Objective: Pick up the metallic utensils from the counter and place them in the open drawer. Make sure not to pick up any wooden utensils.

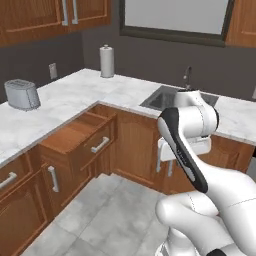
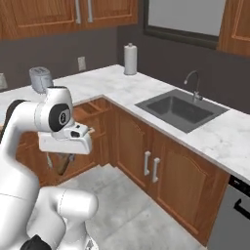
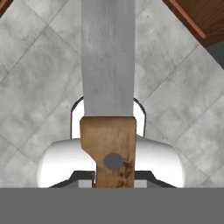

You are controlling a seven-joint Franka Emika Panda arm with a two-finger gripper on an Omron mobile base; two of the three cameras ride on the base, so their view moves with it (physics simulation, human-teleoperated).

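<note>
My gripper (image 3: 113,175) is shut on the metallic utensil (image 3: 108,65), a flat grey blade with a brown handle, and holds it above the grey tiled floor. In the left base view the gripper (image 1: 165,167) (image 2: 58,161) hangs in front of the lower cabinets, to the right of the open drawer (image 1: 75,132). The utensil (image 2: 63,164) dangles below the hand. The drawer (image 2: 89,111) is a brown wooden tray pulled out of the cabinet run, and its bottom looks bare. The all-grey spoon, the wooden utensils and the straight counter are out of view.
An L-shaped marble top (image 1: 65,97) carries a toaster (image 1: 22,94), a paper towel roll (image 1: 106,61) and a sink (image 2: 180,110) with a faucet (image 2: 194,83). Cabinet doors with metal handles (image 2: 150,166) line the floor. A dark dishwasher front (image 2: 234,210) stands at the right.
</note>
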